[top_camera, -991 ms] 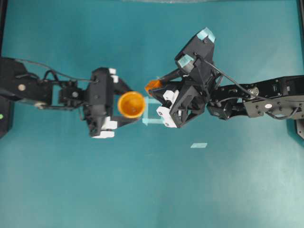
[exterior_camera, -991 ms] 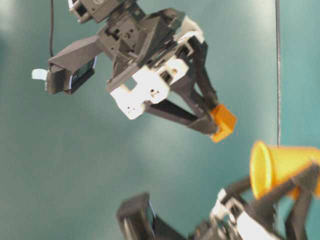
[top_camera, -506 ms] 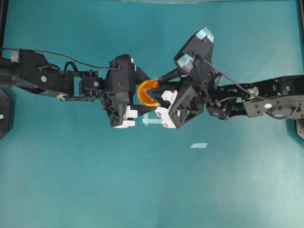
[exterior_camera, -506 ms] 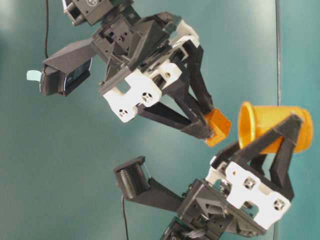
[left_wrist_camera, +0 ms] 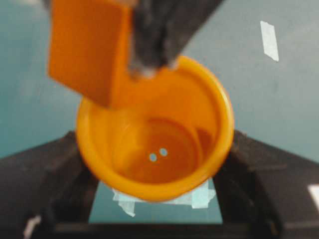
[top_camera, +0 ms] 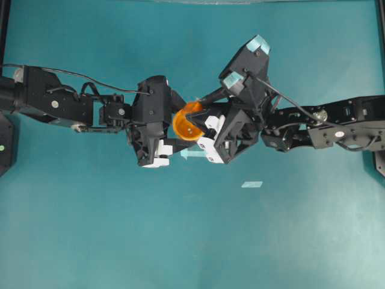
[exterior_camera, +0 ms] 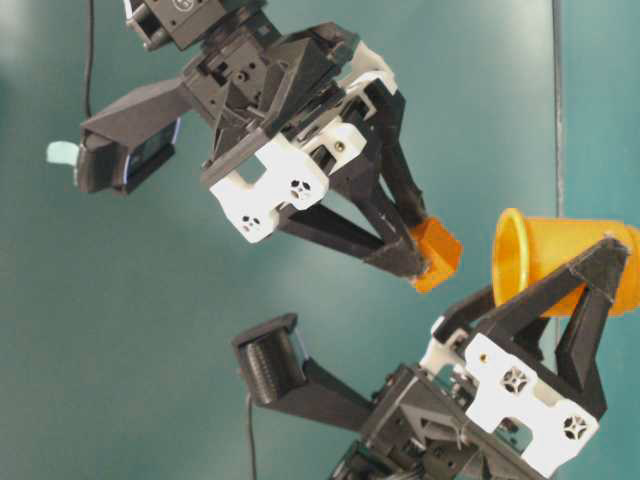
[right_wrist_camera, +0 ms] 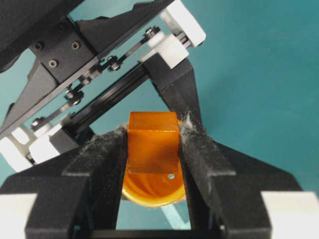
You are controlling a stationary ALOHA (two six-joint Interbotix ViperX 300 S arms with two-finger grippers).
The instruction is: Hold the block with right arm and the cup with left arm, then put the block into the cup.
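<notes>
**Block at cup mouth, both arms gripping**

From where I sit, nearest thing in the right wrist view: right gripper (right_wrist_camera: pixel 153 149) clamped on the block (right_wrist_camera: pixel 153 142), fuzzy pads pressed on both sides of it. Just past the block I see the cup (right_wrist_camera: pixel 149 191), its open mouth facing the camera and the block covering the upper part of it.

Left wrist view: left gripper (left_wrist_camera: pixel 154 209) holds the cup by its body, one black finger each side. Cup interior visible, two small holes in the bottom. Block (left_wrist_camera: pixel 87 50) sits at the upper-left of the rim, overlapping it; I can't tell if it touches the rim. A right-gripper finger (left_wrist_camera: pixel 159 35) crowds the top of the rim.

Table-level view: cup (exterior_camera: pixel 570 260) is held upright, mouth toward the block (exterior_camera: pixel 437 252), a narrow gap between them in that view.

Overhead: left arm (top_camera: pixel 60 105) and right arm (top_camera: pixel 325 126) meet mid-tabletop (top_camera: pixel 180 241), both off the surface. Pale tape square (top_camera: pixel 192 153) sits under the grippers, mostly hidden. Loose tape strip (top_camera: pixel 252 184) lies well apart, toward the right arm's side. Teal patches (top_camera: pixel 258 43) on the right wrist camera housing.
</notes>
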